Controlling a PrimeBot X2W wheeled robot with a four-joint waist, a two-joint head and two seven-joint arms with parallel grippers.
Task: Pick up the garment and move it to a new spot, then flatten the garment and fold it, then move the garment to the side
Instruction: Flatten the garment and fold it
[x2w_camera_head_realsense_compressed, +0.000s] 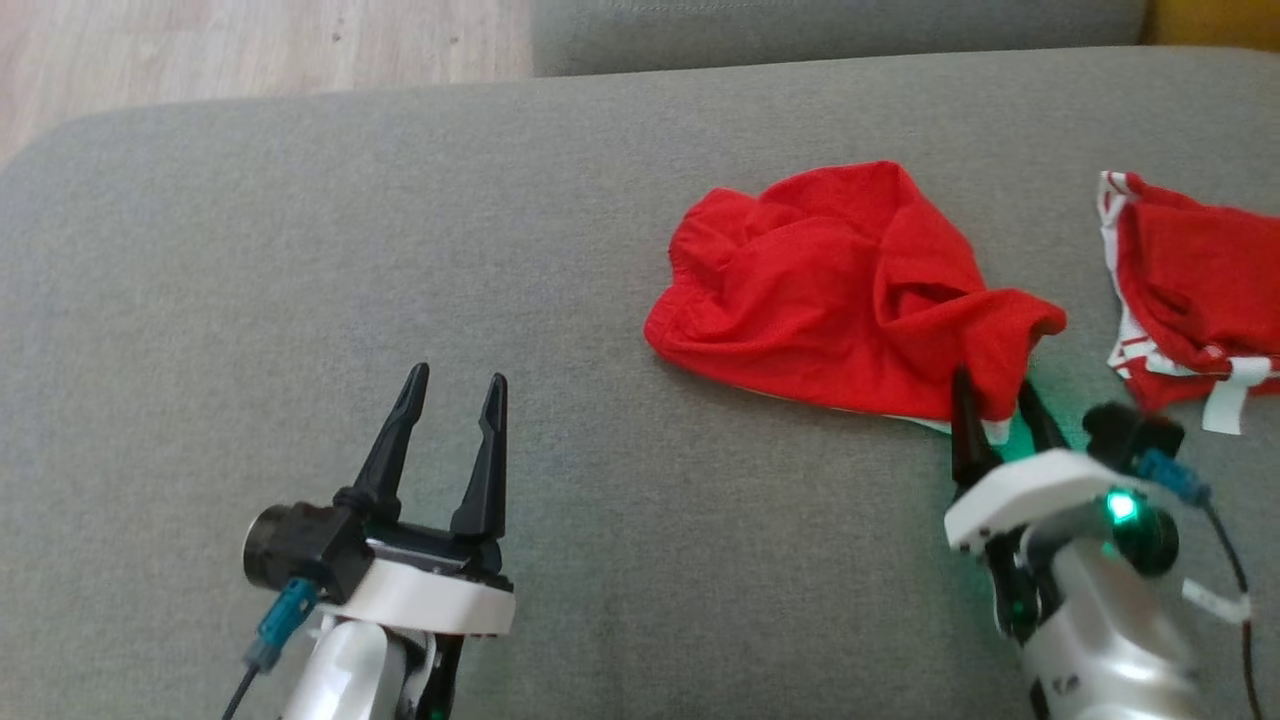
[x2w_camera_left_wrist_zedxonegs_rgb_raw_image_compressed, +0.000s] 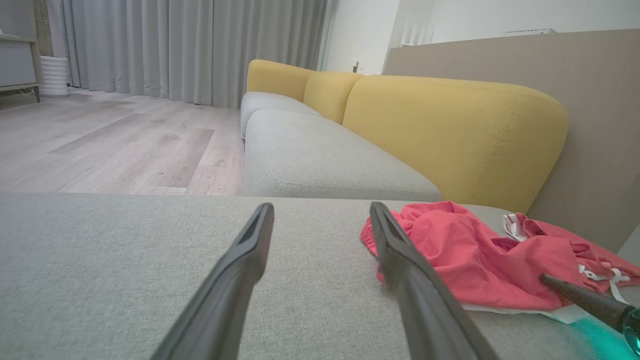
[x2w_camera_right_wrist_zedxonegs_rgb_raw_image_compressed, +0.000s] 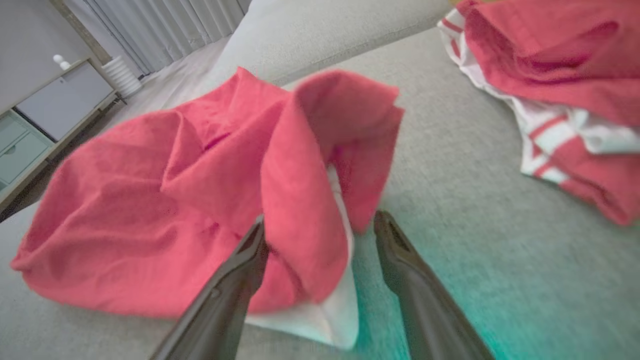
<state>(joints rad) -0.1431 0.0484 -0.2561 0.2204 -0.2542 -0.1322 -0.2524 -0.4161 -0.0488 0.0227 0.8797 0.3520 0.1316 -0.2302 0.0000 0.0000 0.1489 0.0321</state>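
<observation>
Right claw (x2w_camera_head_realsense_compressed: 995, 385) stands with its two long dark fingers well apart, straddling the near right corner of the crumpled red cloth garment (x2w_camera_head_realsense_compressed: 840, 290) — in the right wrist view a raised fold of red cloth with a white underside sits between the fingers (x2w_camera_right_wrist_zedxonegs_rgb_raw_image_compressed: 250, 260), the left one touching the cloth, the jaws not closed on it. That garment lies in a loose heap on the wide grey fabric sofa cushion (x2w_camera_head_realsense_compressed: 300, 250), right of centre. Just beside it to the right, apart from it, lies a second bunched red garment with white striped trim (x2w_camera_head_realsense_compressed: 1190, 290). Green light from the right wrist tints the cushion under the claw. Left claw (x2w_camera_head_realsense_compressed: 458, 378) hovers over bare cushion well to the left of the garment, fingers spread and holding nothing. Yellow padded backrests (x2w_camera_left_wrist_zedxonegs_rgb_raw_image_compressed: 450, 130) and a pale wooden floor (x2w_camera_left_wrist_zedxonegs_rgb_raw_image_compressed: 125, 145) show in the left wrist view.
</observation>
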